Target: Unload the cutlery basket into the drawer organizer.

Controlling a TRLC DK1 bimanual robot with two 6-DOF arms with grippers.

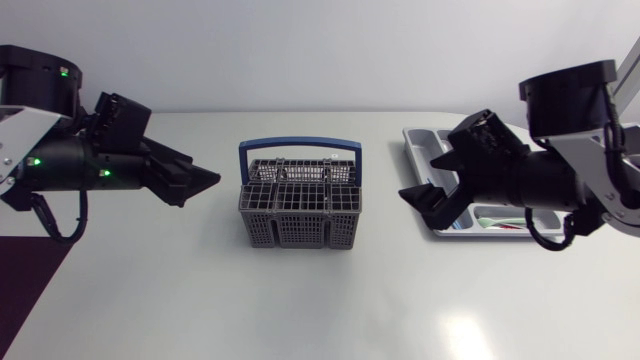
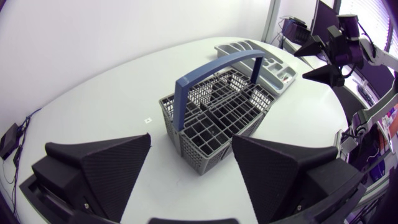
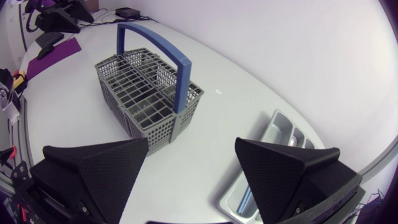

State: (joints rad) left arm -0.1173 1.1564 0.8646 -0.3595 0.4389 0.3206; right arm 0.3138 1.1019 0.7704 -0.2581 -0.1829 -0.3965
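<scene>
Landmark: grey slotted-plastic cutlery basket (image 1: 299, 215), rectangular, standing upright on the matte white table (image 1: 300, 310). Its blue arched handle (image 1: 299, 147) stands up over the basket and spans its long way. Grid dividers split the inside into several compartments; I cannot make out the contents from any view

Left gripper (image 1: 205, 180): matte black, to the basket's left, apart from it, tips pointing toward the basket's left end. The left wrist view shows both wedge fingers spread wide, with the basket ahead of the tips. The fingers touch nothing and hold nothing

Right gripper (image 1: 418, 178): to the basket's right, apart from it, tips turned toward the basket's right end. Its fingers are also splayed wide and have nothing in their grasp. It hangs over the end of the organizer nearest the basket

Drawer organizer (image 1: 413, 140): light grey moulded plastic tray with long compartments, flat on the table to the basket's right, well apart from it. It is partly hidden under the right arm. In the part showing below that arm, farther from the basket, lie pale items with green and red marks (image 1: 497, 224); they are too small to tell what kind
</scene>
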